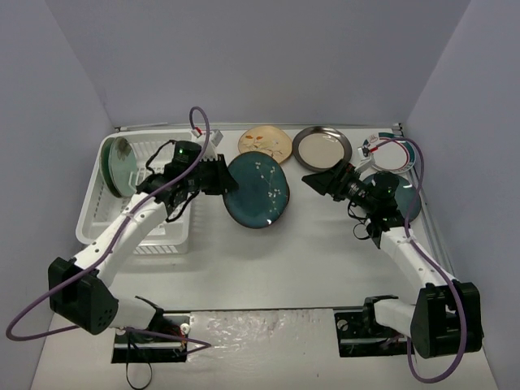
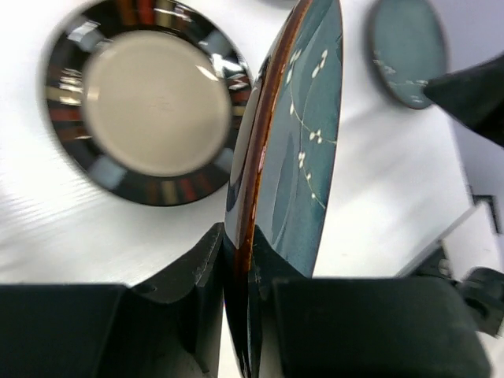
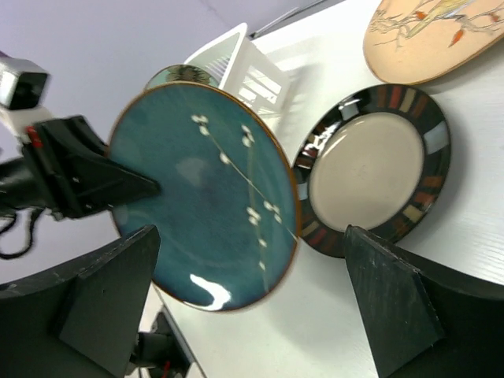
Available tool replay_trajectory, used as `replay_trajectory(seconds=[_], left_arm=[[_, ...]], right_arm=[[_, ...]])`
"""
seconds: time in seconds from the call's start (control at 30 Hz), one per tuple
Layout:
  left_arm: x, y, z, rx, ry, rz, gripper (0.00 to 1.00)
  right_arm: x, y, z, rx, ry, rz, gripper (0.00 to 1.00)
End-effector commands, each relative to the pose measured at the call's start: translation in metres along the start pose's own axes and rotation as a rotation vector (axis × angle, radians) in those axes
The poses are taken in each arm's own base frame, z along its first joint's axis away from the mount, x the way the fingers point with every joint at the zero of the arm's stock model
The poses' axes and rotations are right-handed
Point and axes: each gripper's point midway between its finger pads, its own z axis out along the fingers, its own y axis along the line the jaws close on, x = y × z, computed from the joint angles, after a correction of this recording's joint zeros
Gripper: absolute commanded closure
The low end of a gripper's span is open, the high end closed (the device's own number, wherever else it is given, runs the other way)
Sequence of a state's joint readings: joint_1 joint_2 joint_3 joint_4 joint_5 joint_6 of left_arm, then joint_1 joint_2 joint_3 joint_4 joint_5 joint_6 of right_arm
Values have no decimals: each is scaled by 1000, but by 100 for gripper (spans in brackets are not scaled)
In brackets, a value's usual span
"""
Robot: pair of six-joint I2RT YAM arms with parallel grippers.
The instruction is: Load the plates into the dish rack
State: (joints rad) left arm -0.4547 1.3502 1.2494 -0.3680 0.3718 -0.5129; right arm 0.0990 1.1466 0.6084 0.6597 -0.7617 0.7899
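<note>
**Clamping a teal plate [image 1: 258, 191] beside the rack [image 1: 134, 223]**

From above, the teal plate is seen pinched at its left rim by the left gripper [image 1: 223, 180] and tilted up on edge just right of the rack. Two greenish plates are stood upright at the rack's far-left end. The right gripper [image 1: 321, 180] is spread wide just beside the held plate's right rim, with nothing in it. A tan plate [image 1: 265, 143], a beige plate [image 1: 322, 148] and a white plate [image 1: 398, 154] are laid flat along the back. A second teal plate [image 1: 411, 203] is partly hidden under the right arm.

In the left wrist view, the held plate is shown edge-on, its rim clamped tight between the left fingers [image 2: 185, 291].

In the right wrist view, the plate's flowered face is framed between the parted right fingers [image 3: 102, 307] and is untouched by them.
</note>
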Motion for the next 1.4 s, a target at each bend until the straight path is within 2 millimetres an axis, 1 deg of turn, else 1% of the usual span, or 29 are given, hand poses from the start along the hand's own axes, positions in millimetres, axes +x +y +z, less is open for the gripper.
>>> replay_trajectory(seconds=[0.0,0.03,0.07,0.1,0.17,0.23,0.27,0.3,0.43,0.47,0.5,0.53,0.57,0.63,0.73,0.83,0.87,0.9,0.93,1.0,1.1,1.17,1.37], left_arm=[[-124,-11,-96,-161,-408,210,100],[-137,-3,-113,-241,-441,252,100],[-145,6,-126,-316,-462,276,100],[-149,17,-135,-386,-465,294,100],[-164,40,-160,-545,-497,342,100],[-177,62,-180,-681,-516,373,100],[-181,69,-186,-727,-519,387,100],[-186,80,-196,-806,-506,425,100],[-209,121,-214,-998,-497,466,100],[-214,132,-216,-1035,-490,476,100],[-217,142,-213,-1061,-473,486,100],[-222,151,-219,-1090,-474,481,100],[-225,155,-217,-1101,-466,486,100],[-231,177,-213,-1133,-441,489,100],[-235,203,-205,-1152,-417,493,100],[-231,228,-195,-1173,-365,509,100],[-231,234,-190,-1176,-357,515,100],[-230,241,-187,-1185,-349,516,100],[-228,253,-190,-1208,-333,509,100],[-226,265,-188,-1215,-326,505,100],[-222,277,-178,-1195,-315,507,100],[-215,287,-167,-1181,-291,501,100],[-197,308,-148,-1167,-249,470,100]], right_arm=[[-20,5,-5,42,-42,-162,0],[-19,4,-5,46,-39,-166,0],[-19,2,-6,51,-38,-166,0],[-19,2,-6,52,-37,-168,0],[-17,-1,-5,58,-33,-168,0],[-17,-3,-4,67,-33,-173,0],[-17,-5,-4,75,-31,-170,0],[-18,-5,-4,76,-35,-174,0],[-17,-3,-2,65,-29,-176,0],[-17,-3,-2,65,-26,-175,0],[-16,-4,-2,64,-23,-175,0],[-15,-3,-1,61,-20,-175,0],[-15,-3,-1,61,-19,-175,0],[-13,-4,-1,60,-15,-175,0],[-11,-5,-1,59,-9,-175,0],[-8,-4,-1,50,0,-180,0],[-7,-5,-1,51,1,-180,0],[-6,-6,-1,51,3,-179,0],[-5,-6,-1,48,7,-178,0],[-3,-5,0,41,14,-180,0],[-1,-6,1,41,21,-180,0],[-1,-7,1,42,21,-182,0],[1,-7,0,39,24,-181,0]])
